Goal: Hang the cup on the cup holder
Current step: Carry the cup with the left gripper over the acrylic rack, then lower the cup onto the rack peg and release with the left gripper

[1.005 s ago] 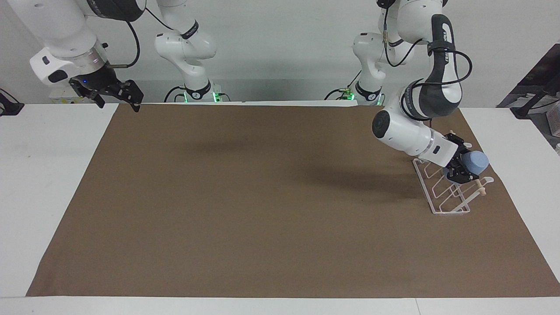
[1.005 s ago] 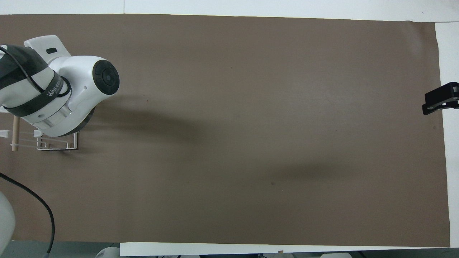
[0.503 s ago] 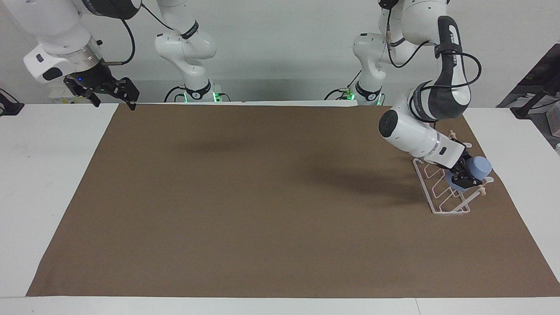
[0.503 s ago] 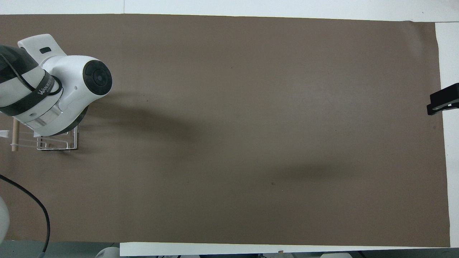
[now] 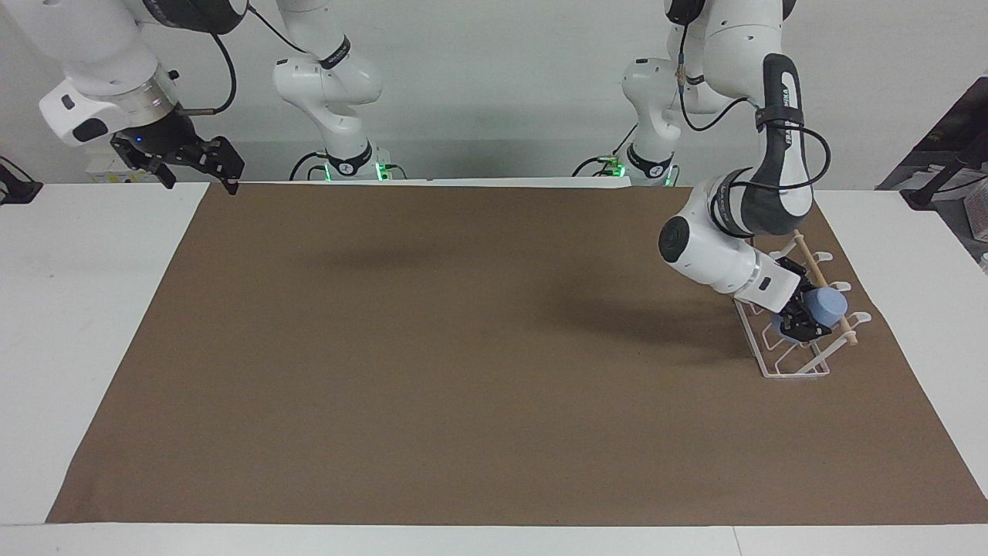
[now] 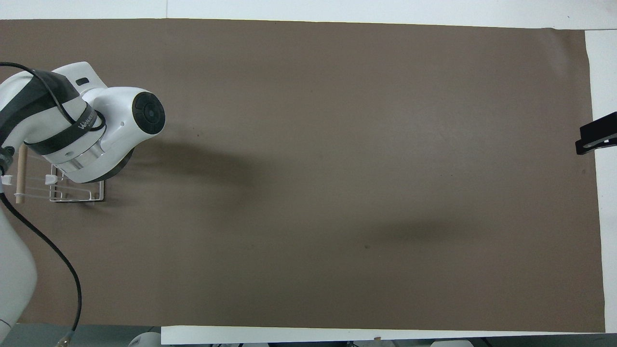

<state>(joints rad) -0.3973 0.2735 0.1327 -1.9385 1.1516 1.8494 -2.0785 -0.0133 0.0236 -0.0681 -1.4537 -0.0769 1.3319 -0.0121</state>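
The light-blue cup (image 5: 827,306) lies tilted in my left gripper (image 5: 800,321), which is shut on it. The cup is low among the slanted prongs of the white wire cup holder (image 5: 789,361), its end just over the wooden dowel (image 5: 807,261). The holder stands on the brown mat near the left arm's end of the table. In the overhead view the left arm hides the cup and gripper; only the holder's base (image 6: 77,196) and one dowel end (image 6: 20,174) show. My right gripper (image 5: 199,171) waits open and empty, raised over the mat's corner at the right arm's end (image 6: 596,138).
A brown mat (image 5: 463,347) covers most of the white table (image 5: 77,309). The left arm's cable (image 6: 53,260) hangs over the mat's near edge.
My left gripper has moved the cup down and a little toward the table's middle, in among the holder's prongs, its end over the dowel. The right gripper hardly moved.
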